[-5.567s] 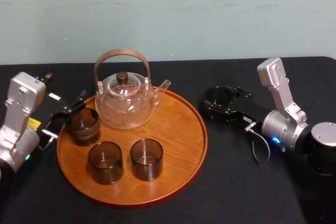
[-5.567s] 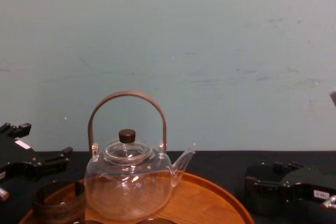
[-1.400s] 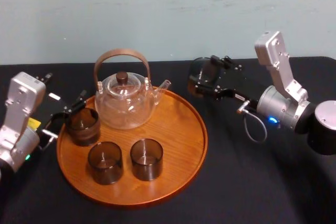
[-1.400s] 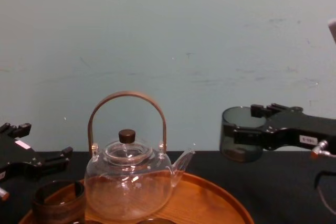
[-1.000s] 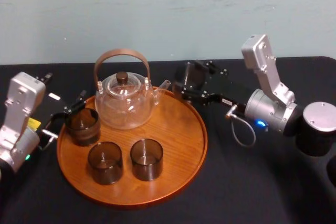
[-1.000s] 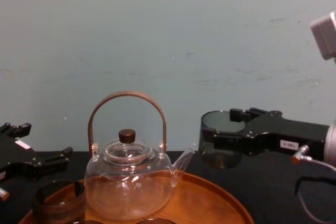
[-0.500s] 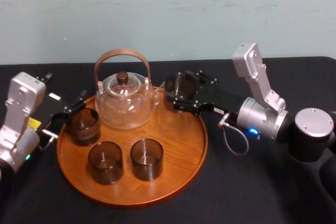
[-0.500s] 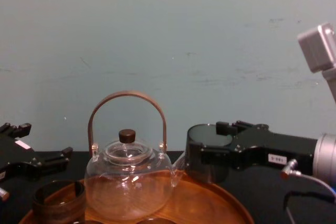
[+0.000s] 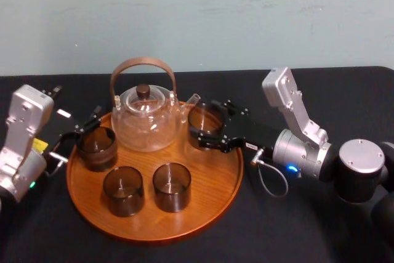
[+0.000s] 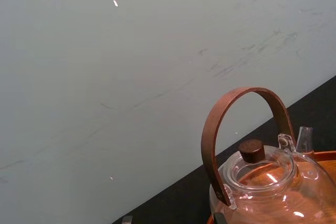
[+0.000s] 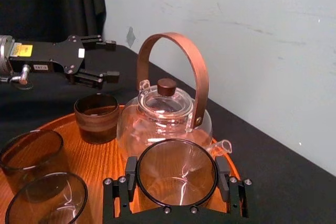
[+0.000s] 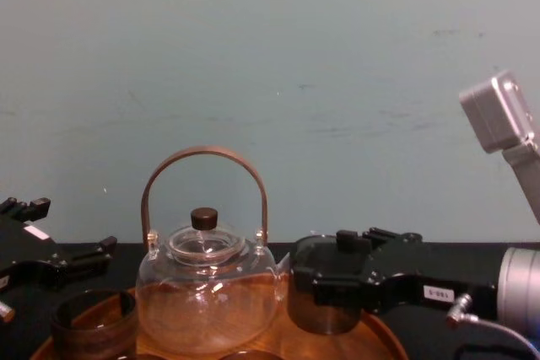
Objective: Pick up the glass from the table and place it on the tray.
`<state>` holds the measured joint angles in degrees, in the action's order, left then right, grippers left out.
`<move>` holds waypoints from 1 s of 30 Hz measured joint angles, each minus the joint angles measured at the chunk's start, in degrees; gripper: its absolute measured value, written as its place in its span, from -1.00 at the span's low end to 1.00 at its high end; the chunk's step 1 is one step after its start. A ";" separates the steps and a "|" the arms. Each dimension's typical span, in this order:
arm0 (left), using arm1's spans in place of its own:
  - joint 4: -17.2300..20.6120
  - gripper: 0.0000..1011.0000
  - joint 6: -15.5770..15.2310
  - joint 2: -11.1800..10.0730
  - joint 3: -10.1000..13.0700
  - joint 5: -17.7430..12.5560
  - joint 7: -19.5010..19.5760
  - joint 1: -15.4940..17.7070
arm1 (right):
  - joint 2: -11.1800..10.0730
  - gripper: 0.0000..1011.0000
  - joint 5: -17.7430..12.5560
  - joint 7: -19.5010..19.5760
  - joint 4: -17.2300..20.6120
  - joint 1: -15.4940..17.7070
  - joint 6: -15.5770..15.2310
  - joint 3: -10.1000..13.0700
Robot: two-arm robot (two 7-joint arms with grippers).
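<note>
Black table [image 9: 61,238]: right end effector [image 9: 203,129] clenched on glass [image 9: 206,120] over tray [image 9: 206,180], beside teapot [image 9: 146,124]; left end effector [image 11: 109,60] released.

Right gripper [image 9: 205,126] clamps the glass [image 9: 204,119] at the tray [image 9: 206,198]'s far right edge. Left gripper [image 9: 77,135] sits spread at its left edge.

Bare wood on the tray [image 9: 215,173] at centre right, below the right hand [image 9: 205,129] clamping the glass [image 9: 206,118]. Hemmed in by teapot [image 9: 146,121] spout upper left, cups [image 9: 172,186] lower left. Left hand [image 9: 79,133], fingers apart, at left rim. Open bench [image 9: 289,232] lower right.
</note>
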<state>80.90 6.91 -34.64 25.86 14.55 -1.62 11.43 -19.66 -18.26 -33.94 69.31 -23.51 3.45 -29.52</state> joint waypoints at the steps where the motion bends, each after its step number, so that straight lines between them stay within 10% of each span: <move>1: 0.00 0.98 0.00 0.00 0.00 0.00 0.00 0.00 | -0.05 0.79 0.00 0.06 0.07 0.10 -0.07 -0.01; 30: 0.00 0.98 0.00 0.00 0.00 0.00 0.00 0.00 | 0.70 0.79 -0.49 0.16 -2.37 0.45 0.00 -0.40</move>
<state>80.90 6.91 -34.65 25.86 14.55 -1.62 11.43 -18.96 -18.75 -33.78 66.94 -23.06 3.45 -29.92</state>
